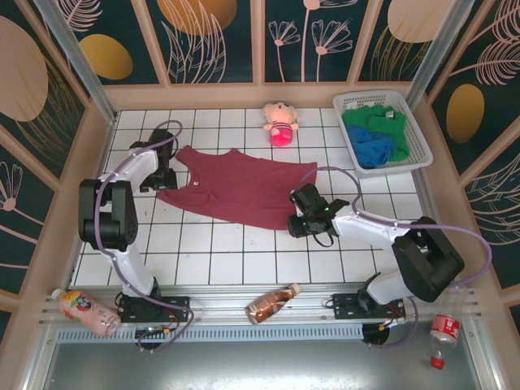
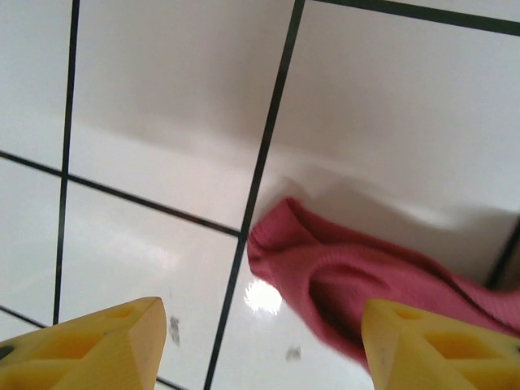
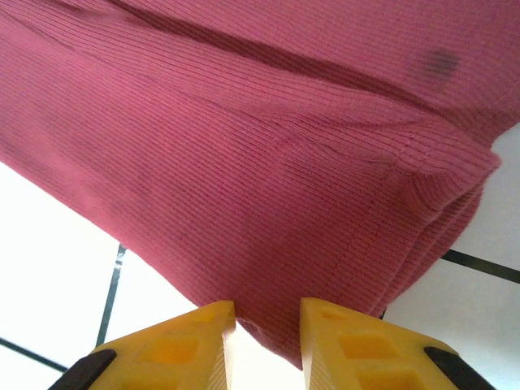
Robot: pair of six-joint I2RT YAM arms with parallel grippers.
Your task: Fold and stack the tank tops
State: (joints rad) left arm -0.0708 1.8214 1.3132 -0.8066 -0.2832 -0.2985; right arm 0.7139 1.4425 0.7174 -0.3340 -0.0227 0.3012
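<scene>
— Yellow fingertips (image 3: 195, 341) of the right gripper (image 3: 268, 335) stand nearly together at the hem of the maroon tank top (image 3: 268, 179), which lies spread mid-frame in the overhead view. Pinched or not, I cannot tell.
— I'd get both layers between them before lifting. Left gripper (image 2: 260, 317) gapes, holding nothing, with a cloth corner beside it.
— Blue tank top (image 1: 370, 150) and green tank top (image 1: 380, 122) lie in the basket (image 1: 420, 134), upper right. Any writing?
— None legible, not even on the labels of the bottles (image 1: 272, 303).

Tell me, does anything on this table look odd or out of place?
A brown plastic bottle lies on its side on the metal rail at the near edge; the maroon ribbed tank top bears a small dark spot.
</scene>
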